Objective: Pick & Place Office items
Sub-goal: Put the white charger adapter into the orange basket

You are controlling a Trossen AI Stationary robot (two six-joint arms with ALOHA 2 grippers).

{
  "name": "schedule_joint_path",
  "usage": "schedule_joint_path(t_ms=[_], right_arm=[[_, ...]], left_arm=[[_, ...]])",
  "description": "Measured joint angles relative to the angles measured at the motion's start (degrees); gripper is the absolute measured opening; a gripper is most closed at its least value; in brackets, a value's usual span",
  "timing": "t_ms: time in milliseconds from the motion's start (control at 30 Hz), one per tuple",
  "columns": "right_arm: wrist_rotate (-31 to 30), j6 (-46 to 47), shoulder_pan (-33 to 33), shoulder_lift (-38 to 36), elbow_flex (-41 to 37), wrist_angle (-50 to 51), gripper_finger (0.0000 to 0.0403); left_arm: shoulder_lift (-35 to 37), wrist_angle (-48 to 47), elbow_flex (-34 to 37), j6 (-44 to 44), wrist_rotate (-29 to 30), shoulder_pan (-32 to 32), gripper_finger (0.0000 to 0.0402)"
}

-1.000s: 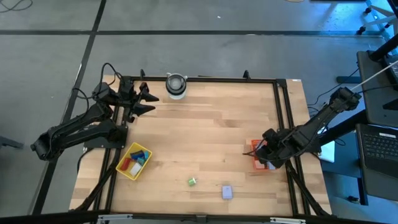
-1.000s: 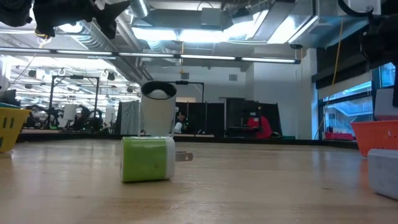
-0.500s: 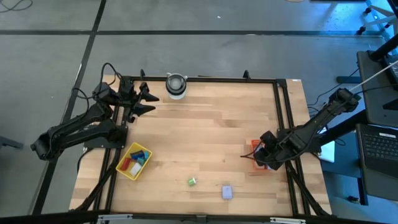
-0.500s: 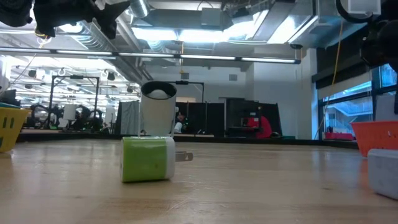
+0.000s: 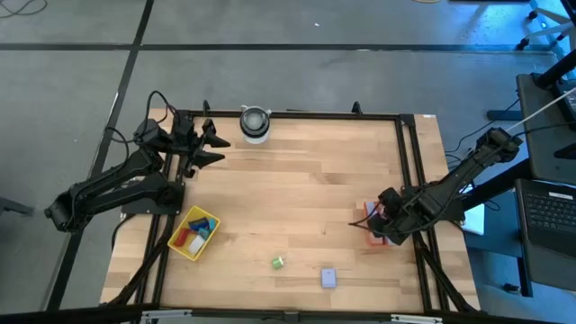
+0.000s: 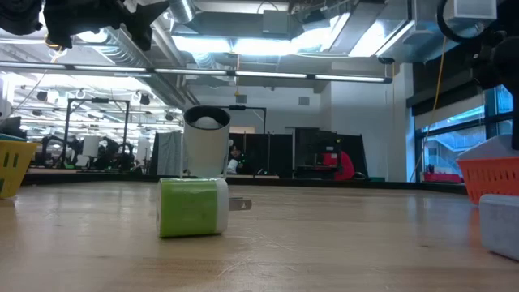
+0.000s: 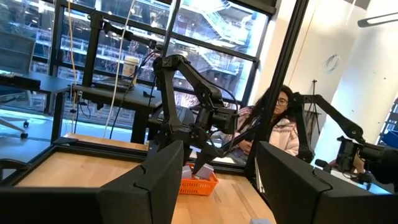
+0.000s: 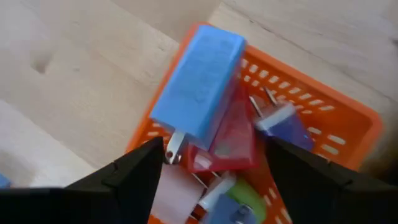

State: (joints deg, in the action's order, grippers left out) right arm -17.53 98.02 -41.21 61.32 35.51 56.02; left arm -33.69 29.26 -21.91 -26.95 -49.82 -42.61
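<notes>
Blue block (image 8: 200, 85) is seen lying tilted on top of the pile in the red tray (image 8: 323, 127), just beyond the right gripper (image 8: 211, 174), whose fingers are spread wide and clear of it; released, nothing held. Beneath it a red block (image 8: 233, 138) and a lavender block (image 8: 283, 121) are packed in. From above, the right gripper (image 5: 376, 225) hangs over the tray at the table's 3 o'clock edge. Compared with a second ago, these fingers are parted wider. Green block (image 5: 278, 262) and lavender packet (image 5: 328, 277) are left at 6 o'clock, unmoved. Left gripper (image 5: 214, 144) is parked at 10 o'clock, fingers apart, empty, unchanged.
</notes>
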Motion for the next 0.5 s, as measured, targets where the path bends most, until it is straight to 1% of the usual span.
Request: schedule_joint_path(t_ms=[100,200,400,500], right_arm=[[0.42,0.88,-0.01,-0.24,0.00,1.44,0.0268],[-1.13,0.69,-0.04,-1.03,1.03,2.33,0.0259],[-5.70,-1.94,-0.25,-2.21,8.75,7.28,0.0258],[-6.25,-3.97,-1.04,-2.17,11.96,7.29,0.0258]], left_arm=[[0.00,0.00,0.00,0.08,-0.94,0.00,0.0200],[0.00,0.00,0.00,0.08,-1.31,0.00,0.0200],[0.00,0.00,0.00,-0.13,-1.31,0.00,0.0200],[0.00,0.00,0.00,-0.20,-1.31,0.00,0.0200]])
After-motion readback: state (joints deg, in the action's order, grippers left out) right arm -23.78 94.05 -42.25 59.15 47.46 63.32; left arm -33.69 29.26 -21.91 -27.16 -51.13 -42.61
